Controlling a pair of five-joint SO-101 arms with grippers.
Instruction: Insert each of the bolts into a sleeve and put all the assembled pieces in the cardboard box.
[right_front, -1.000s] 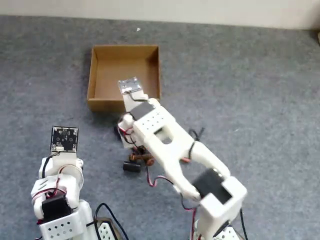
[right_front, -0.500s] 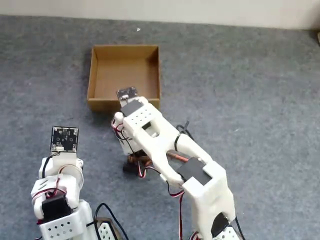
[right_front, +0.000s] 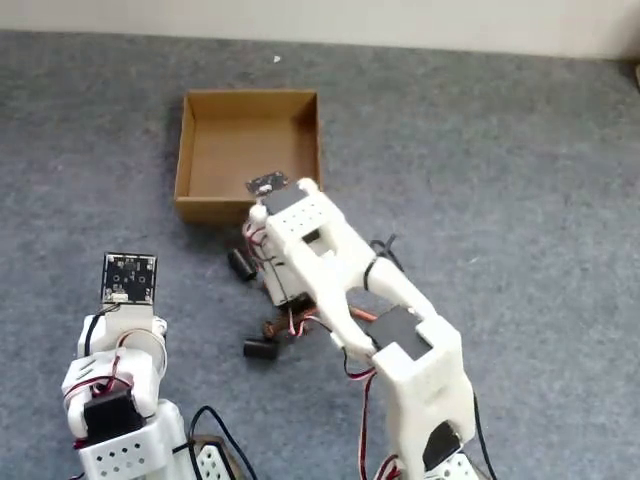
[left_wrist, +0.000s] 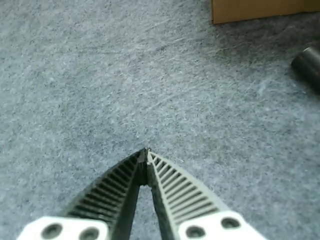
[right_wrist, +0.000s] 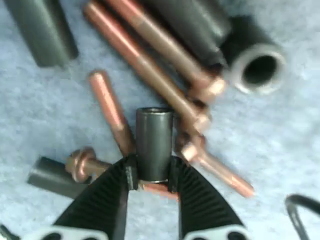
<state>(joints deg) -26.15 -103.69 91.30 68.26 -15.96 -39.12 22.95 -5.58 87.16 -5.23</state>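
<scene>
The right arm (right_front: 335, 275) has shifted near the cardboard box (right_front: 184, 150), right tool (right_wrist: 151, 172) clamping a sleeve (right_wrist: 154, 140), left tool (left_wrist: 146, 157) closed.

Grey carpet-like surface (right_front: 520, 150) w/ a pale strip (right_front: 400, 20) along the far edge (wall or board, can't tell). Small white speck (right_front: 277, 59) on the grey, nr that strip.

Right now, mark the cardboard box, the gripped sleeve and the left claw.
cardboard box (right_front: 240, 150), high view, bare floor inside.
gripped sleeve (right_wrist: 154, 140), right wrist view, middle of its side.
left claw (left_wrist: 147, 154), left wrist view, where its tips meet.
</scene>
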